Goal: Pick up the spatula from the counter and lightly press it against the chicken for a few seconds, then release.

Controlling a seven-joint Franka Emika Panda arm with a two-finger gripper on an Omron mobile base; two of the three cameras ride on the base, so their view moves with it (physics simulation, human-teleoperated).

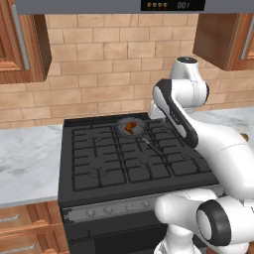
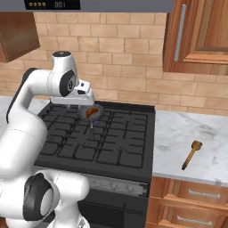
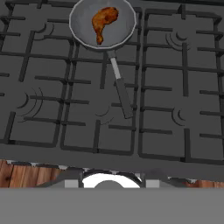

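Digits "001" show on the hood display [image 1: 183,5]; claw [image 2: 87,106] opening cannot be told.

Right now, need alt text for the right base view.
A wooden spatula lies untouched on the marble counter, to the right of a black gas stove. On a rear burner, a frying pan holds a chicken drumstick, with the white robot arm bent above it.
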